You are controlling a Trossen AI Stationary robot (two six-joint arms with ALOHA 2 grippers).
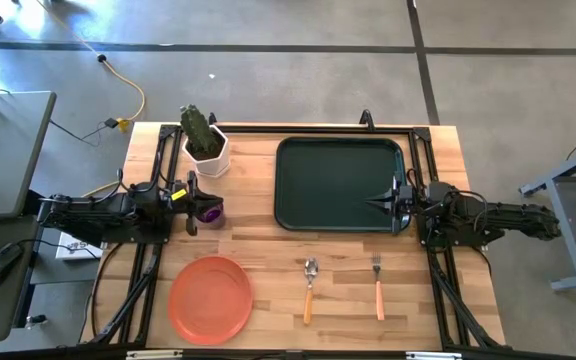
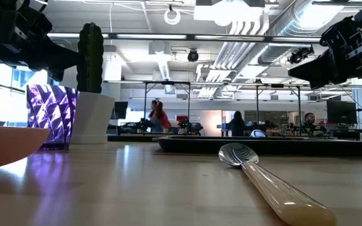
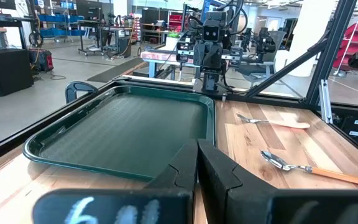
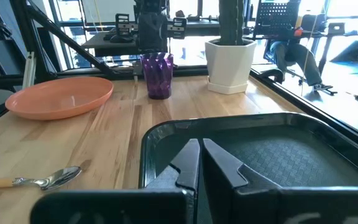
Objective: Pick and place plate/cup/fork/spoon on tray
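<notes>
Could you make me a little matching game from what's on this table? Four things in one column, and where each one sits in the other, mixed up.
Things:
1. plate
2. cup
3. tray
4. fork

Places:
A. right in front of the left hand
B. near table edge, right of the spoon
C. near table edge, left of the spoon
D. far half of the table, under the right hand's tips

Pairs: 1-C, 2-A, 3-D, 4-B

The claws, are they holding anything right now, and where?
Nothing is held. The left claw is shut and empty beside the cup; the right claw is shut and empty over the tray's edge.
</notes>
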